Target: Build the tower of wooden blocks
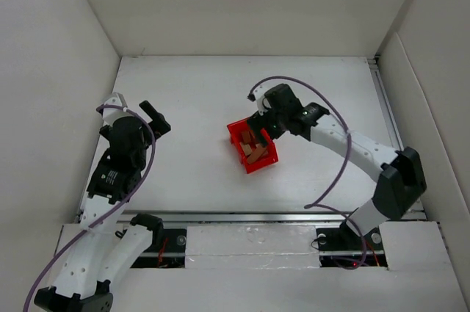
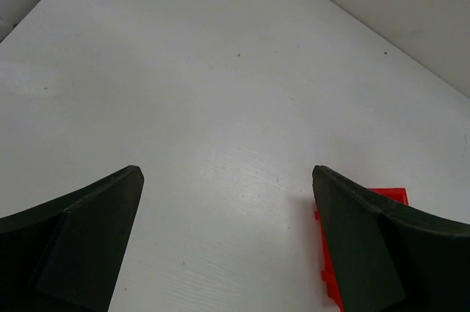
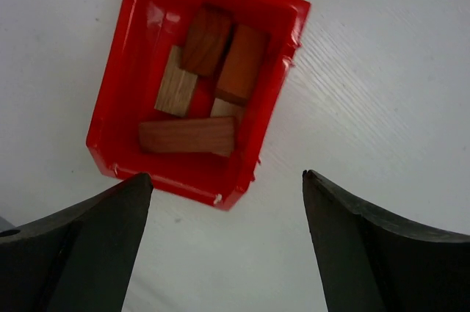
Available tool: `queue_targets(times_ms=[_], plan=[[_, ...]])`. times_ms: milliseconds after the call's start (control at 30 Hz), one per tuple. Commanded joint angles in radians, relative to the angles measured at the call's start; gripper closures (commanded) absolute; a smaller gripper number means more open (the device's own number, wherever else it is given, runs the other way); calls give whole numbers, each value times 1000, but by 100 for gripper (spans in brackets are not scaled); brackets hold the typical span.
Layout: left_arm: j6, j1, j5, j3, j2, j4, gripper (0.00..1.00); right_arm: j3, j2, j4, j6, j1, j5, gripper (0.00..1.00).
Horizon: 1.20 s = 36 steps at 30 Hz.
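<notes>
The wood blocks [image 3: 187, 136] lie loose in a red bin [image 3: 117, 106]: a long reddish-tan bar, a tan piece [image 3: 176, 92], a dark brown piece [image 3: 207, 40] and a reddish-brown piece [image 3: 241, 62]. In the top view the bin [image 1: 236, 136] sits mid-table with blocks [image 1: 255, 153] inside. No tower shows in any view. My right gripper [image 3: 226, 175] [image 1: 263, 130] is open and empty, hovering above the bin's edge. My left gripper [image 2: 226, 169] [image 1: 156, 119] is open and empty over bare table, well left of the bin.
White walls enclose the white table [image 1: 191, 99] on the left, back and right. A corner of the red bin [image 2: 389, 196] peeks from behind my left gripper's right finger. A metal rail [image 1: 242, 216] runs along the near edge.
</notes>
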Motion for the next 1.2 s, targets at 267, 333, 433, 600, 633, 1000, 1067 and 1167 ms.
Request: queue_targets(times_ms=[267,333,433,600,633,1000,1067,1167], plan=[[57,-3,109,-11,61,63,1,425,423,-19,-431,-33,-303,19],[62,-3,121,-12,67,69,1,488,481,-23,-452,-33,-297,19],[71,-3,146,-14,77,76,1,566,544,-30,-490,-59,-335,20],[73,-3,155,-11,91,76,1,636,599,-133,-519,-94,-384,30],[76,-3,155,-11,91,78,1,631,599,-131,-519,-94,-398,32],[82,-3,169,-12,107,82,1,473,612,6,-484,-96,-434,56],[82,-3,169,-11,108,83,1,468,610,5,-485,-96,-449,56],[83,-3,169,-9,110,79,1,456,605,11,-484,-87,-466,59]])
